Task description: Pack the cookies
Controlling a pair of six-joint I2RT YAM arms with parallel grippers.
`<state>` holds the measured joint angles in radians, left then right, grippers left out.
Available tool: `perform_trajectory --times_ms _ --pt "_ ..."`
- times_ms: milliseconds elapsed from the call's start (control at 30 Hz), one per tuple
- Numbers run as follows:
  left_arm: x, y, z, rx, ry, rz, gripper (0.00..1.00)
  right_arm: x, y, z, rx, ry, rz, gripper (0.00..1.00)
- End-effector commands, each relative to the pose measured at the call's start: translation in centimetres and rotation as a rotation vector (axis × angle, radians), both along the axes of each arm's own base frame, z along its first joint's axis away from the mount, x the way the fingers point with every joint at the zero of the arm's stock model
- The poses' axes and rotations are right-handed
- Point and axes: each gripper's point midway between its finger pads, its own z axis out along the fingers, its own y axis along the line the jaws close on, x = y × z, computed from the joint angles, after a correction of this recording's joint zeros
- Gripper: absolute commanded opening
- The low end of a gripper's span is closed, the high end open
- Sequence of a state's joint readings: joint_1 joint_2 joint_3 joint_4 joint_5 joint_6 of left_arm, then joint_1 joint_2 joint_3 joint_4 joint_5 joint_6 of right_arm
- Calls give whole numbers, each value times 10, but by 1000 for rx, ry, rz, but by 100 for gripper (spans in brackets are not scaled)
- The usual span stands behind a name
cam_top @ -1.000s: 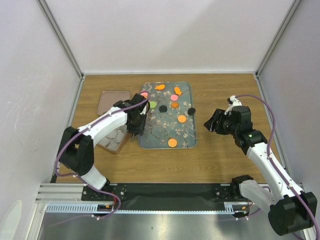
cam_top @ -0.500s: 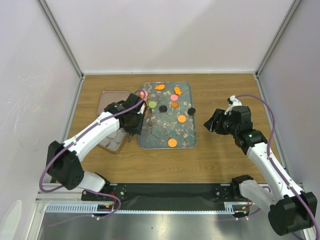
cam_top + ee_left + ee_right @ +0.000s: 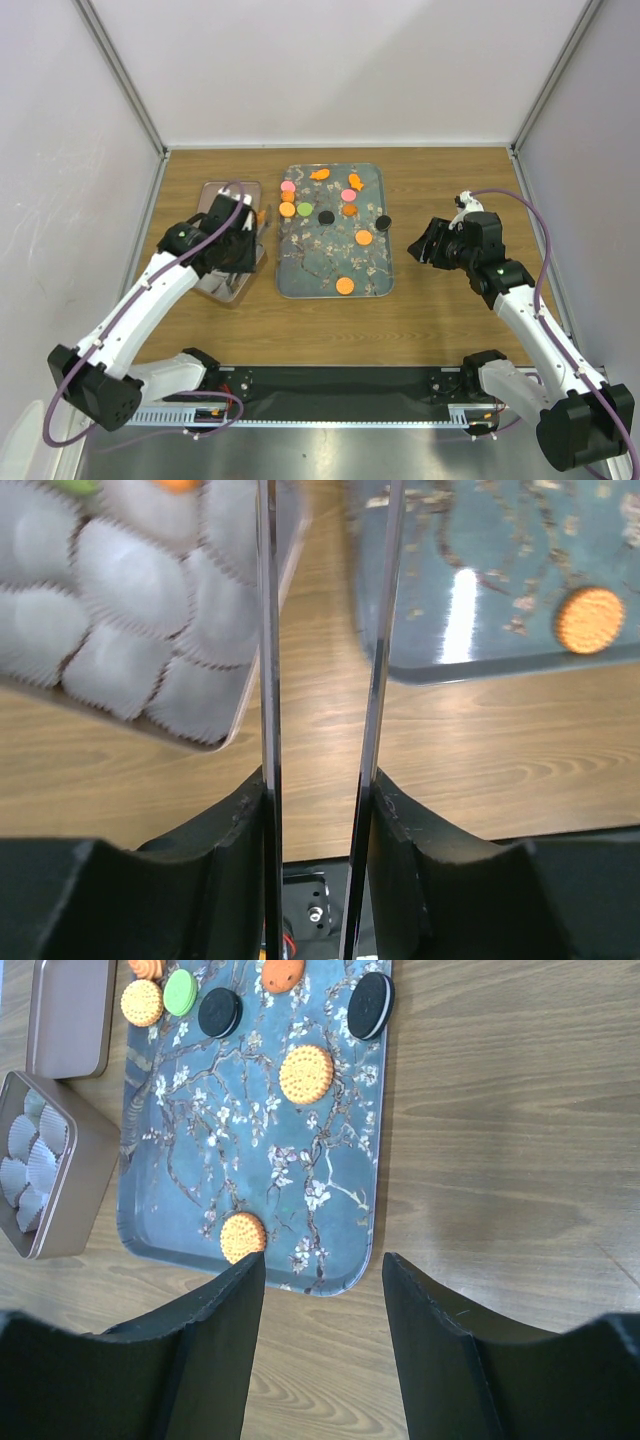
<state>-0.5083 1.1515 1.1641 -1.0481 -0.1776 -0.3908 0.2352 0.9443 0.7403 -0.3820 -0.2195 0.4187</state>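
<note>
Near edge: a bare strip of the brown wooden table (image 3: 440, 320) runs between the arm bases and the tray's near rim.
Tin: a square metal tin (image 3: 232, 296) stands open at the left, packed with white pleated paper cups (image 3: 120, 580). A narrow gap of wood separates it from the tray.
Left gripper: the left gripper (image 3: 322, 580) hangs over that gap, its left blade just beside the tin's near right corner. The thin blades stand apart along all that shows, but the wrist view cuts off their tips. From above, a small orange sliver sits at the tip end. I cannot tell whether it is clamped.
Right gripper: the right gripper (image 3: 322, 1260) hangs over bare wood near the tray's right rim, its black jaws apart with nothing between them.
Tray: a blue-grey floral rectangular tray (image 3: 320, 268) lies flat at centre, its long sides running near to far.
Cookies: the small flat cookies (image 3: 364, 238) lie mostly on the tray.
- One orange disc sits alone by the near rim and another at mid-tray.
- One black disc sits against the right rim.
- Black, green, orange and pink discs and two orange fish shapes crowd the far half.
- Blurred green and orange scraps show in the tin's far cups.
Lid: a brownish-pink lid (image 3: 212, 197) lies flat just behind the tin.
Open room: there is broad bare wood right of the tray.
</note>
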Motion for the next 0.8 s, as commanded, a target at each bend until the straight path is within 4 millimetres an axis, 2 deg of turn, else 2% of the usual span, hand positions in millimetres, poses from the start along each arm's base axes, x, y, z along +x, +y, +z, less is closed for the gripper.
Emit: perform_trajectory --times_ms 0,167,500,767 --pt "-8 22 -3 -17 3 76 43 4 5 8 25 -32 12 56" --pt "-15 32 -17 -25 41 103 43 3 6 9 29 -34 17 56" --pt "-11 31 -30 -63 73 127 44 2 6 9 26 -34 16 56" --pt "-19 29 -46 -85 112 134 45 3 6 9 26 -37 16 56"
